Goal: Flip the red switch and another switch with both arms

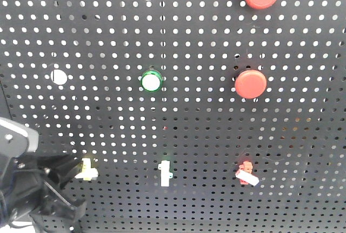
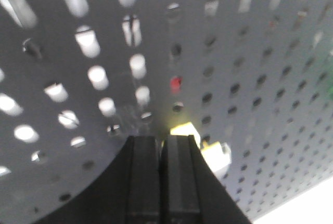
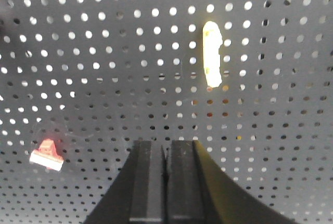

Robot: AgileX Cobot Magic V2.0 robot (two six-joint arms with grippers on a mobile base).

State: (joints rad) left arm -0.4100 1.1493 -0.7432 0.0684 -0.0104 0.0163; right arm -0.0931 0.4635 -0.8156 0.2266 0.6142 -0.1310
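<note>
My left end effector (image 2: 161, 143) is closed: in the left wrist view its two black fingers (image 2: 143, 180) press together at bottom centre, with only a thin seam between them. Just past the tip, slightly to the right, sits the pale yellow switch (image 2: 210, 154) with its stubby white lever. In the front view that switch (image 1: 86, 169) is at the lower left of the dark pegboard (image 1: 205, 135), and my left end effector (image 1: 71, 169) is hard against its left side. I cannot tell whether they touch.

My right end effector (image 3: 165, 146) is closed too, fingers (image 3: 183, 182) side by side at bottom centre of the right wrist view. The red switch (image 3: 48, 154) lies at the lower left there, well apart from the tip, and a slim yellow piece (image 3: 212, 52) stands upper right of centre. In the front view the red switch (image 1: 246, 173) is at the lower right, its white lever tilted down and right, below two round red buttons (image 1: 250, 84). A slim white toggle (image 1: 165, 172) sits between the two switches, under a green-ringed button (image 1: 151, 81).
</note>
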